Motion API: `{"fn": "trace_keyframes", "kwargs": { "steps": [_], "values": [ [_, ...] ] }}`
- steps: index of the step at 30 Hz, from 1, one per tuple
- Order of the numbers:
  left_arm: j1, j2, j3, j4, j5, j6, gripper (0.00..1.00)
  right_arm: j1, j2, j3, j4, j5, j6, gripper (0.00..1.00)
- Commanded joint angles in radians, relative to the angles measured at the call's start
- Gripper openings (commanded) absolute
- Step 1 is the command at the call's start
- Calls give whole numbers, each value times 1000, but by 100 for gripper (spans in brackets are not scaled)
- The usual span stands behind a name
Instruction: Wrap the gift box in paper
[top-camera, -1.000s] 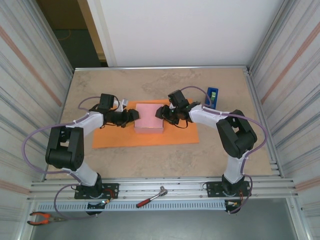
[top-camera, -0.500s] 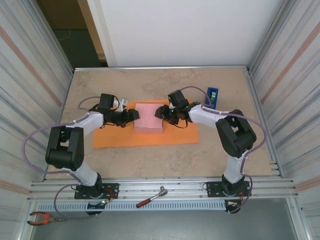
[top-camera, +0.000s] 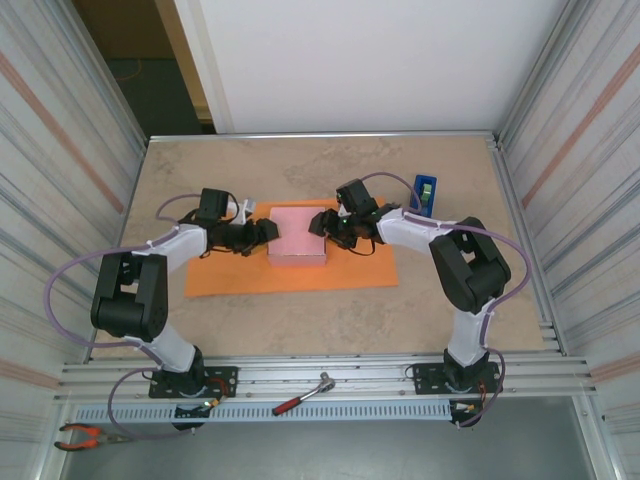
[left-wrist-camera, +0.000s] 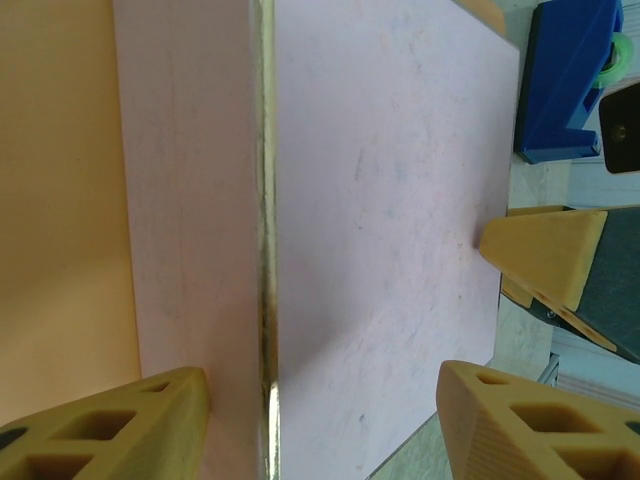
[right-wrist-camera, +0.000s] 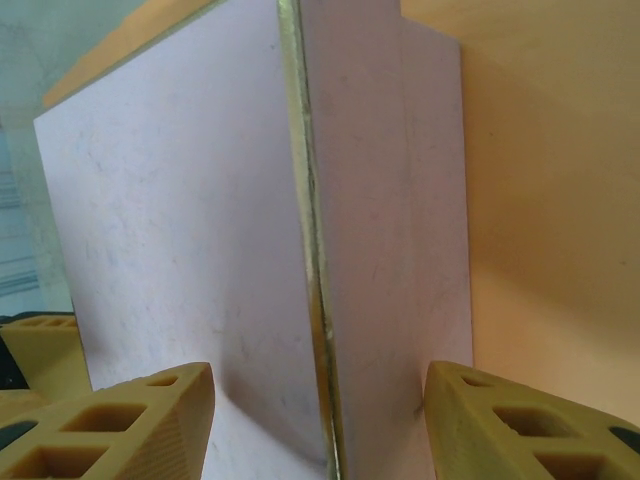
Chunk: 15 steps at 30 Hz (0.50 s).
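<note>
Box (top-camera: 299, 235) lies flat on orange paper (top-camera: 240, 275), mid-tabletop (top-camera: 300, 170), closer to sheet's far edge. Left tool (top-camera: 268, 232) at box's left side, right tool (top-camera: 318, 226) at right side. I see both spread, fingers straddling box edges, nothing pinched. My read: box-placing step, no fold made yet. Next move: clear tools, pick up near paper edge, fold over box without shifting it.

Top external: overhead from near edge, looking down on whole table (top-camera: 330, 320). Wrist cams: point-blank on gift box (left-wrist-camera: 380, 200) from opposite ends. Box common to all three.
</note>
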Motion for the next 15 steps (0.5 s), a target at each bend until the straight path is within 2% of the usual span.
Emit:
{"fn": "trace_keyframes", "kwargs": {
  "steps": [1,15],
  "values": [
    [-1,-12,-23,2,5,-4,62,-5,20,24,9,-24,4,57],
    [9,-26,-32,6,15,-8,63,-11,25,33,8,-29,10,58]
  ]
}}
